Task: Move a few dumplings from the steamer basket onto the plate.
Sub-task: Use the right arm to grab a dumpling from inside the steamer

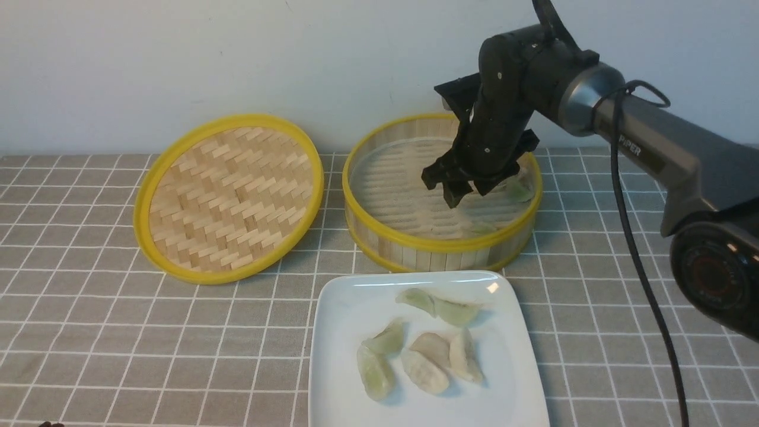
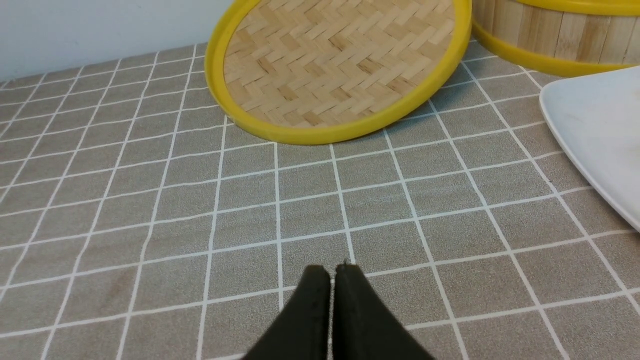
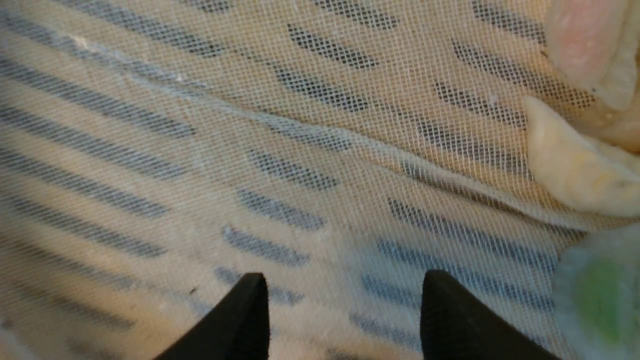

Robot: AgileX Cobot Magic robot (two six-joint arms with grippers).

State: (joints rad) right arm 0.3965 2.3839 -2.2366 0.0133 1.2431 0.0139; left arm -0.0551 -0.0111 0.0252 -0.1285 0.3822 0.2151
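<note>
The steamer basket (image 1: 440, 244) stands behind the white plate (image 1: 350, 308). Several dumplings (image 1: 424, 359) lie on the plate. A pale green dumpling (image 1: 520, 190) lies in the basket at its right wall, another (image 1: 483, 226) near the front wall. My right gripper (image 1: 471, 193) is open and empty, low inside the basket over its mesh-lined floor (image 3: 300, 150). In the right wrist view a white dumpling (image 3: 575, 170), a pinkish one (image 3: 580, 45) and a green one (image 3: 600, 295) lie beside the gripper (image 3: 342, 287). My left gripper (image 2: 332, 272) is shut and empty over the tablecloth.
The flat bamboo lid (image 1: 228, 198) lies tilted left of the basket; it also shows in the left wrist view (image 2: 340, 65). A grey checked cloth (image 1: 89, 308) covers the table. A wall stands close behind the basket.
</note>
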